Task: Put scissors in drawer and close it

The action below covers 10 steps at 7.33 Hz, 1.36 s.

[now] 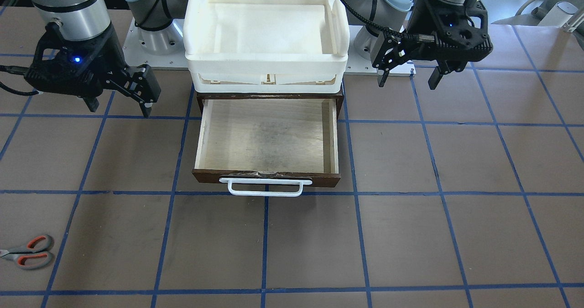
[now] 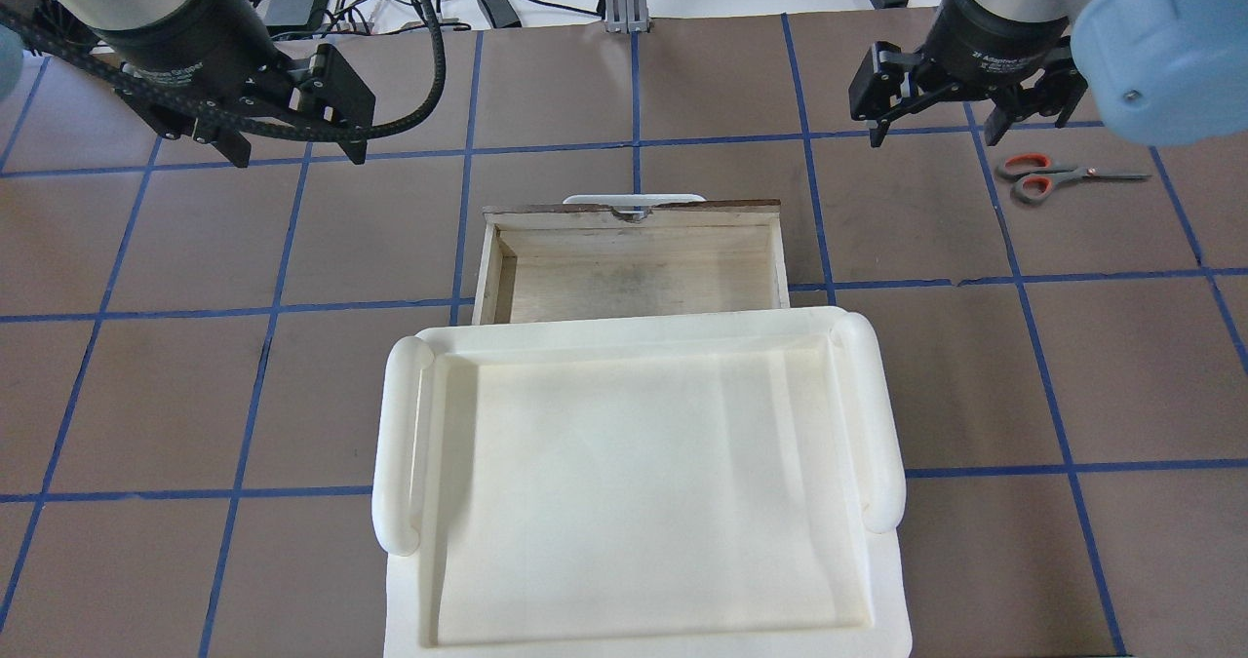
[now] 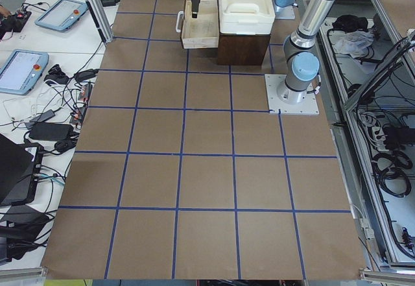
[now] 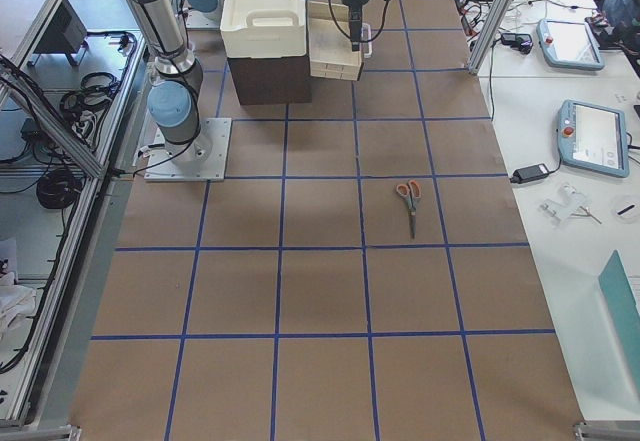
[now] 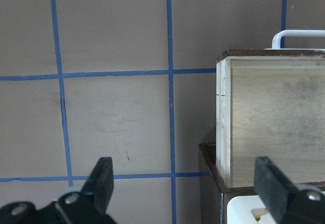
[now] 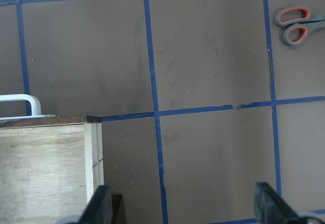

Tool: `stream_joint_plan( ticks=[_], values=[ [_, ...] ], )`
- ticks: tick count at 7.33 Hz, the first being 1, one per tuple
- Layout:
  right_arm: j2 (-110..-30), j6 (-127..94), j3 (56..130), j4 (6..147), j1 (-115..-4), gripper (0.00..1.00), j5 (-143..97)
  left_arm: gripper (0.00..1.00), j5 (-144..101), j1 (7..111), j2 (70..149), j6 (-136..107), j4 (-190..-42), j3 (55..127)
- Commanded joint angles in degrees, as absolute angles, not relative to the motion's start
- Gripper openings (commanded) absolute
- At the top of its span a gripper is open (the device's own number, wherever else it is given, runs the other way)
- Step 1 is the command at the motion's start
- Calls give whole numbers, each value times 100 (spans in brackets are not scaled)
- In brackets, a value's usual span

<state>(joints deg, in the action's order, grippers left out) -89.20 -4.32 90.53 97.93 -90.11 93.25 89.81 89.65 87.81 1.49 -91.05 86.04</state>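
Right gripper (image 1: 119, 107) is hovering above the table (image 1: 433, 235) with its fingers (image 6: 101, 203) spread wide and only bare tabletop showing between them. It is hanging off the drawer's side, on the robot's right. Left gripper (image 1: 407, 82) is hovering on the other side of the drawer and is also standing wide open, with its fingers (image 5: 104, 176) framing tabletop and the drawer's near corner.

The scissors (image 2: 1048, 178) are lying flat on the table on the robot's right. They are out past the right gripper, well apart from the drawer and touching neither gripper. The blades are lying together and pointing away from the drawer, with the grey-and-orange handles turned toward it. In the right wrist view the scissors are sitting in the top right corner.

The drawer (image 1: 267, 176) is standing pulled out between the two arms, with its pale plywood floor showing. Its white bar handle (image 1: 264, 187) is facing away from the robot. The drawer is sticking out of a dark brown cabinet (image 3: 243, 49), and a white plastic tray (image 2: 395, 463) is sitting on top of that cabinet. Blue tape lines are crossing the brown table in a grid.
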Motion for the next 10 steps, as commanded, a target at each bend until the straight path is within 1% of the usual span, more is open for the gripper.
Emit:
stream_joint_plan(
  ticks=[1,2,4,6,9,10],
  values=[
    [-8912,-431,9053,9774,-9017,100,9325,100,8991,8965,8780,149,-9105,8604],
    [-8903,-405,9053,9800,-9000,100,9334,100,8991,8965,8772,149,-9105,8604],
    [-8912,846,9053,9870,-8782,100,9316,100,8991,8965,8772,149,-9114,8604],
    [-8903,1124,9053,9818,-8465,100,9246,100,9000,8965,8771,149,-9114,8613],
    [-8851,2956,9061,9879,-7904,100,9273,100,8991,8965,8771,149,-9123,8613],
    [-8694,3449,9053,9879,-7753,100,9246,100,8991,8965,8771,149,-9123,8613]
  ],
)
